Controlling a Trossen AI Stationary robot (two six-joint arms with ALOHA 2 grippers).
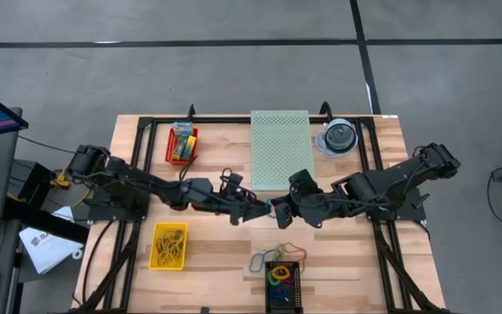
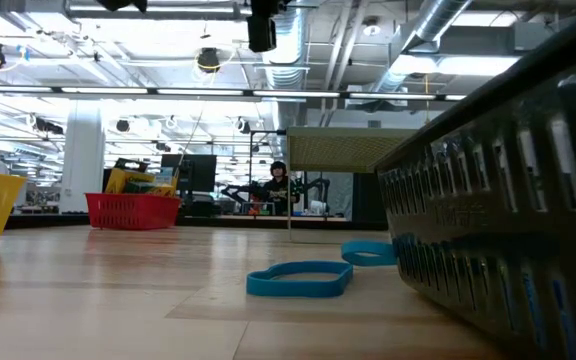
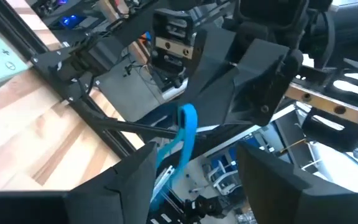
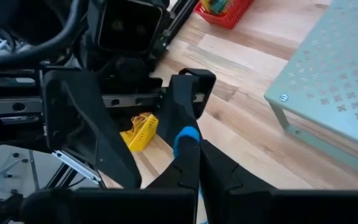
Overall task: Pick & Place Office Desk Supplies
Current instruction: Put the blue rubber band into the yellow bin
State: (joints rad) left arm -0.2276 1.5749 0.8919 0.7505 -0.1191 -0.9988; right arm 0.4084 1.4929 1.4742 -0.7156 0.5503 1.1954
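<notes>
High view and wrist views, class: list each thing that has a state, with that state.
Left claw: open around the blue rubber band.
Right claw: shut on the blue rubber band.
Yellow basket: holds rubber bands.
Red basket: holds crayon boxes.

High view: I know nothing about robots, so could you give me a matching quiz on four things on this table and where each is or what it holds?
Things:
1. red basket
2. yellow basket
3. blue band
4. disc case

Descriptions:
A. beside the green stand, at the table's far side
B. pinched above the table by the right gripper
C. holds loose bands
D. holds crayon boxes

Pairs: 1-D, 2-C, 3-B, 4-A
</notes>
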